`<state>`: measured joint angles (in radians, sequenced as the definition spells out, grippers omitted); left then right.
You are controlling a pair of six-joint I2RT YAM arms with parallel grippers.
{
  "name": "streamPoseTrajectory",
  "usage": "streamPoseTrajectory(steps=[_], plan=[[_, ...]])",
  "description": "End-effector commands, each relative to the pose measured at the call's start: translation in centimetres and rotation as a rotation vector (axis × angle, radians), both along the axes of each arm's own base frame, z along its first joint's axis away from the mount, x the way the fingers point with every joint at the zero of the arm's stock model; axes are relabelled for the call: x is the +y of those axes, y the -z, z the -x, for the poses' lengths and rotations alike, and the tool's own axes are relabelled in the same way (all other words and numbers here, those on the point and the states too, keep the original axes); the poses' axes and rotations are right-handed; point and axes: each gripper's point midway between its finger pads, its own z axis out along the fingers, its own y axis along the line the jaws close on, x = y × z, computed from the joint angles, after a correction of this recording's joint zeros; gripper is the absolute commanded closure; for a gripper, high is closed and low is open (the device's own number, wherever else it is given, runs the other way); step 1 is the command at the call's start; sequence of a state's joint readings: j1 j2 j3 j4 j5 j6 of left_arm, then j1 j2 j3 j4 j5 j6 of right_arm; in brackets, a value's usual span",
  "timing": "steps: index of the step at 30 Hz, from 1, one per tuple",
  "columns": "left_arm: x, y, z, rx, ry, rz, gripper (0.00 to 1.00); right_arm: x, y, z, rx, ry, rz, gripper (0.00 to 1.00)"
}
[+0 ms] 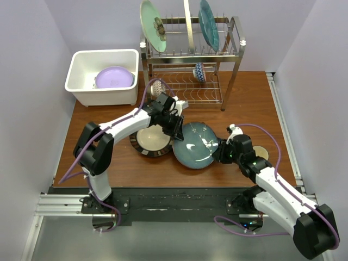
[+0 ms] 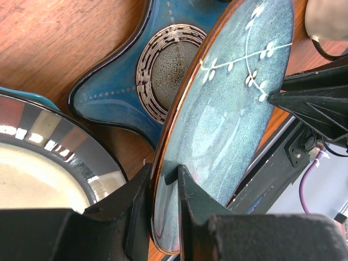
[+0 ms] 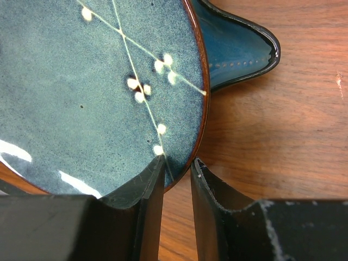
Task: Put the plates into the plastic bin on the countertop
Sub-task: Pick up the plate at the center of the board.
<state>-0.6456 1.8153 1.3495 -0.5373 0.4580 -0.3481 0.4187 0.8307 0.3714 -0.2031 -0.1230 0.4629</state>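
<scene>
A teal plate [image 1: 197,147] with white sprigs is tilted up over a dark blue star-shaped plate [image 2: 125,81] mid-table. My left gripper [image 1: 178,132] is shut on its left rim, one finger on each face [image 2: 163,171]. My right gripper [image 1: 219,152] is part open around the opposite rim [image 3: 178,162], one fingertip on the plate's face [image 3: 81,81] and the other against the outer edge. A black-striped plate [image 1: 151,142] with a cream centre lies just left of them. The white plastic bin [image 1: 81,57] stands at the back left with a lavender plate [image 1: 114,78] inside.
A two-tier wire rack [image 1: 234,60] stands behind, right of the bin. It holds a pale green flower plate [image 1: 152,24], a teal plate [image 1: 208,22] and a small patterned bowl [image 1: 199,70]. White walls close in both sides.
</scene>
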Motion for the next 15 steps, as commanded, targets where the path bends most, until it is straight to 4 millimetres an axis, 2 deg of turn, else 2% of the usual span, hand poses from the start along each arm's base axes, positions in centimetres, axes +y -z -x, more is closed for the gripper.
streamPoseTrajectory(steps=[1,9,12,13,15], plan=[[-1.7,-1.8,0.6,-0.083,0.05,0.025,0.76,5.0,-10.3,-3.2,-0.325,-0.139,-0.24,0.72],[-1.2,-3.2,0.8,-0.101,0.061,0.03,0.73,5.3,-11.0,-3.0,-0.349,-0.168,-0.253,0.71],[-1.0,-3.9,0.8,-0.108,0.064,0.042,0.87,5.5,-11.6,-3.1,-0.361,-0.182,-0.254,0.69],[-0.9,-4.1,0.7,-0.11,0.062,0.045,0.99,5.5,-11.8,-3.1,-0.367,-0.184,-0.254,0.68],[-0.6,-4.3,0.6,-0.11,0.06,0.047,1.0,5.6,-12.3,-3.3,-0.376,-0.189,-0.255,0.67]])
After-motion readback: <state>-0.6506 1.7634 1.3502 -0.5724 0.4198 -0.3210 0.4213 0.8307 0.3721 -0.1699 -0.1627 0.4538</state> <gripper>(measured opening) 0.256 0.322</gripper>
